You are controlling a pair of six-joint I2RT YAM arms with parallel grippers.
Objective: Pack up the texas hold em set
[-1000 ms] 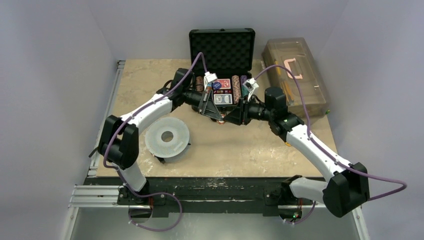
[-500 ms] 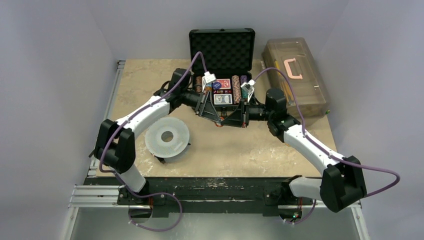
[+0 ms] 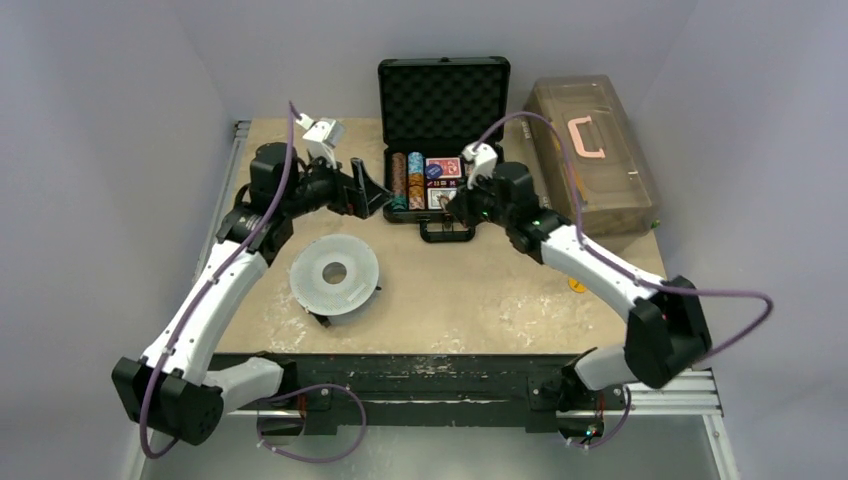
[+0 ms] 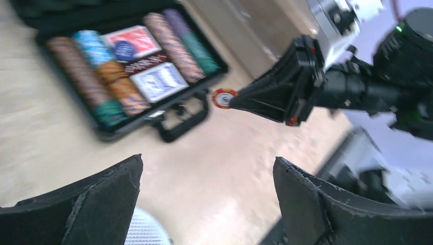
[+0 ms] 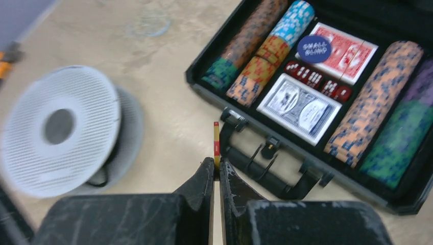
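The black briefcase [image 3: 443, 100] stands open at the back of the table, foam-lined lid upright. Its tray [image 5: 214, 43] holds rows of coloured poker chips [image 5: 255, 66], a red card deck [image 5: 344, 51], a pale deck [image 5: 298, 107], red dice [image 5: 319, 80] and a blue button [image 5: 314, 48]. My right gripper [image 5: 216, 166] is shut on a red-and-yellow poker chip [image 4: 224, 98], held edge-on [image 5: 216, 143] just above the case handle [image 5: 255, 168]. My left gripper [image 4: 207, 161] [image 3: 372, 195] is open and empty, left of the case.
A large grey-white disc with a centre hole [image 3: 334, 272] lies front left of the case, below my left gripper. A translucent brown toolbox with a pink handle [image 3: 590, 150] stands right of the case. A small orange bit [image 3: 578, 285] lies by the right arm.
Both grippers met in front of the case. The left one opened and swung back to the left. The right one closed on the chip and moved toward the case.
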